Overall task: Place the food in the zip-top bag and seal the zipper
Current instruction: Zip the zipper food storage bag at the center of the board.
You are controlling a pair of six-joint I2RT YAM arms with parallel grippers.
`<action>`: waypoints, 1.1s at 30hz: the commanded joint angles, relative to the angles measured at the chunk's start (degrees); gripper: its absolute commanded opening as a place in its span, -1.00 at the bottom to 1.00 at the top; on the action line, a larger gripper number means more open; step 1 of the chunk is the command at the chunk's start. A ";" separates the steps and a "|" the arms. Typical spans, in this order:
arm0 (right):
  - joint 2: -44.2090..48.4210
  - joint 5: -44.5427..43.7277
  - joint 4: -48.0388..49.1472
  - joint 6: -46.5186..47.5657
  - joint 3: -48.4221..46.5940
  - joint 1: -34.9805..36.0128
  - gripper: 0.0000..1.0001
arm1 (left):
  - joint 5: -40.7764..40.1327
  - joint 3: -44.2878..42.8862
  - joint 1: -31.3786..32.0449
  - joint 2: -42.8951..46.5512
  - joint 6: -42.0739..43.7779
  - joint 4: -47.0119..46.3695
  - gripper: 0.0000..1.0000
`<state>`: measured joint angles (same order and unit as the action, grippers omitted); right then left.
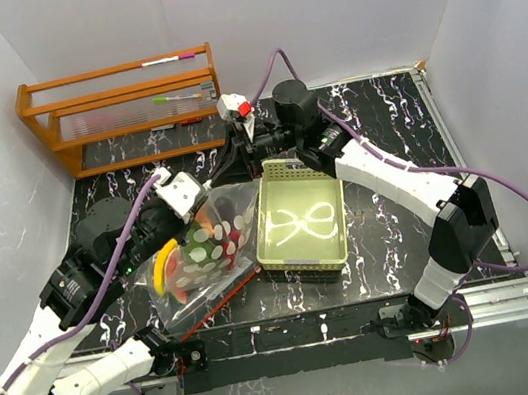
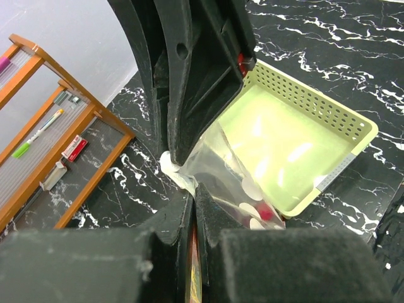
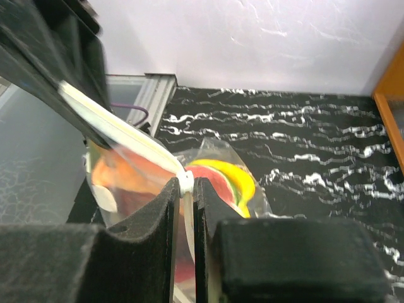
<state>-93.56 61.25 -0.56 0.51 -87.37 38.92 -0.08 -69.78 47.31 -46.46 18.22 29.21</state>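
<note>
Food (image 1: 195, 253) sits in zip-top bag (image 1: 175, 312) beside the basket (image 1: 300, 168) on the bench (image 1: 390, 222), so sealing's the step in hand: left gripper (image 2: 193, 211) & right gripper (image 3: 187, 189) jaws both pinch the zipper strip (image 3: 120, 127), next prob wants one sliding along w/ firm squeeze

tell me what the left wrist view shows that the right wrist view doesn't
Left wrist only: the pale green basket. Right wrist only: the yellow banana inside the zip-top bag and the metal rail. Both: that bag's top edge, pinched by the left gripper in one, the right gripper in the other, over the black marbled table.
</note>
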 commanded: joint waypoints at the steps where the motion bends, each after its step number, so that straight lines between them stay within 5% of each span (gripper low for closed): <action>1: 0.02 -8.32 -1.75 4.04 3.75 -3.96 -0.85 | 5.15 -4.52 1.21 1.74 0.06 -5.87 -1.00; 15: 3.38 -9.12 -1.41 3.79 13.13 -14.13 -0.84 | -7.03 -4.22 1.21 -0.25 2.92 -7.44 -1.00; 33: 0.84 -20.14 -3.58 2.84 11.94 -18.61 -0.85 | -10.36 -2.94 1.21 -3.41 4.27 -11.32 -1.00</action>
<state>-91.98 49.50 -2.92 2.09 -73.17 21.52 -8.36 -70.50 48.18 -50.04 21.47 23.73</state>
